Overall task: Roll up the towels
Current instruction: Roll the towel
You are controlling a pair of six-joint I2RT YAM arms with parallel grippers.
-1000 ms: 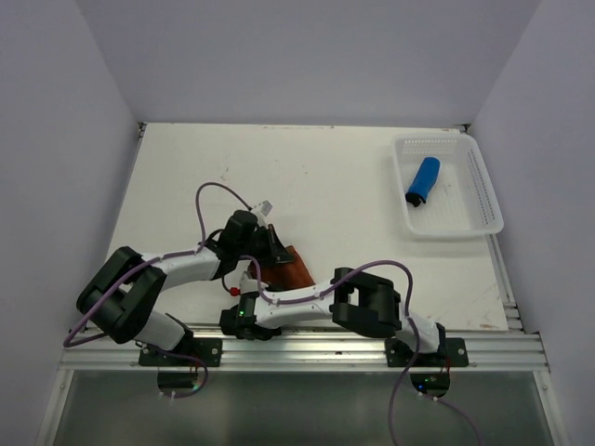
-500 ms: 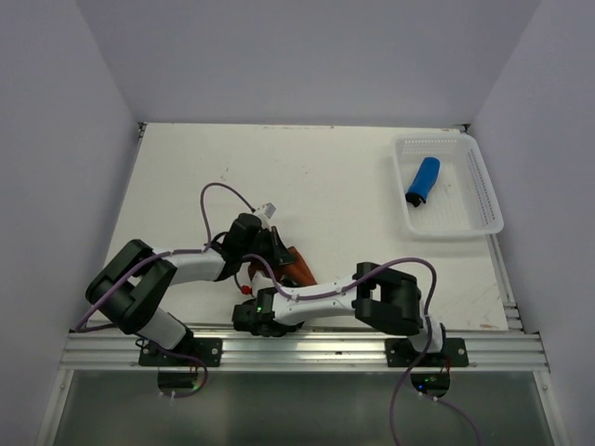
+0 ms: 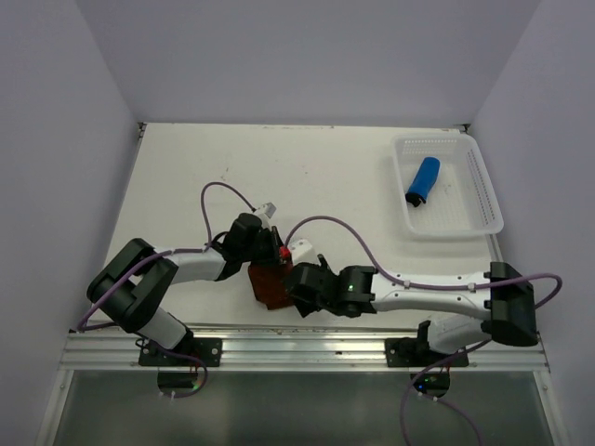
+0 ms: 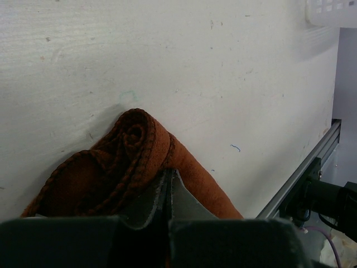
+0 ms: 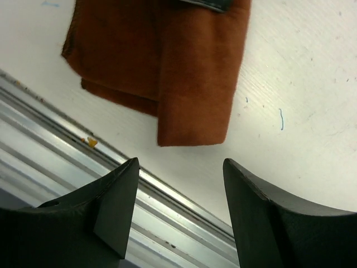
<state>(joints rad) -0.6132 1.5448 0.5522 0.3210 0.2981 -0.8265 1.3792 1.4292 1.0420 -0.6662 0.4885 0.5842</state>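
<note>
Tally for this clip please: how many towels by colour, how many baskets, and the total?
Bright blue rolled cloth towel, lying in the basket: 1
Rust-brown cloth towel, partly rolled, near the table's front edge: 1
White plastic mesh basket: 1
Total: 3

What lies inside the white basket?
The basket holds one rolled blue towel, lying lengthwise on its left side, a dark end toward the camera. The floor under the towel is covered.
</note>
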